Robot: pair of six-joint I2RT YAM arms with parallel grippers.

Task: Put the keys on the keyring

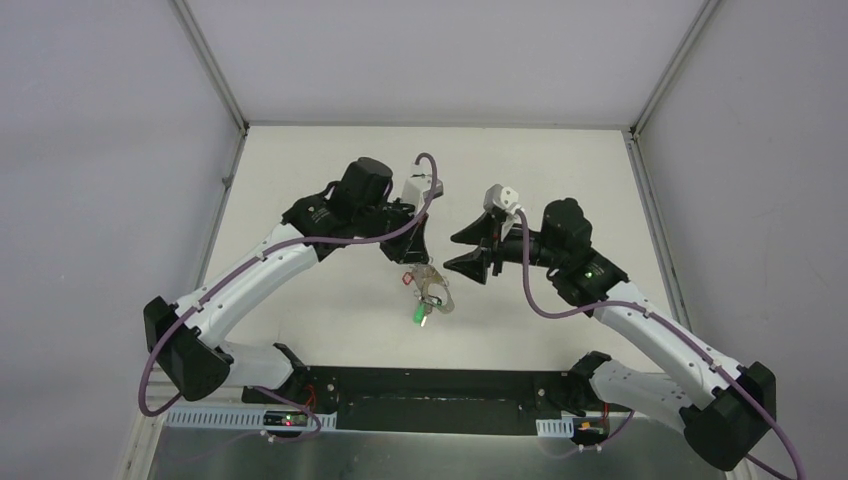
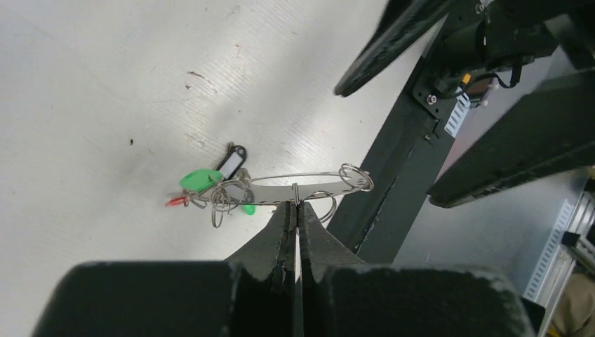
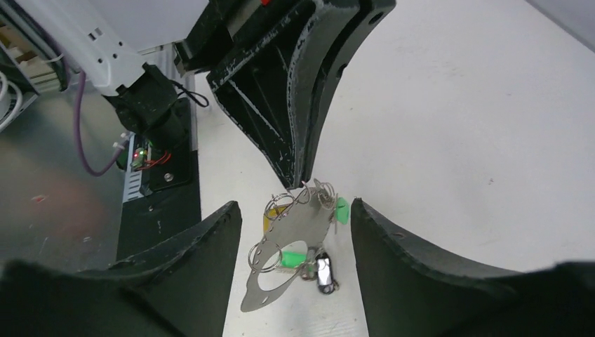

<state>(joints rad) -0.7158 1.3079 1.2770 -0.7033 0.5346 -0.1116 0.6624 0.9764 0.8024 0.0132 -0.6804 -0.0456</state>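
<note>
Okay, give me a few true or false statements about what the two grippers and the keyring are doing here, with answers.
1. The left gripper is shut on the keyring. True.
2. The right gripper grips a key. False: it is open and holds nothing.
3. A green tag sits among the keys. True.
4. The keyring lies untouched. False: the left gripper pinches it.

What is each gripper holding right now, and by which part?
Left gripper pinches the keyring by its upper edge, with the keys dangling below. The right gripper is open, holding nothing.
</note>
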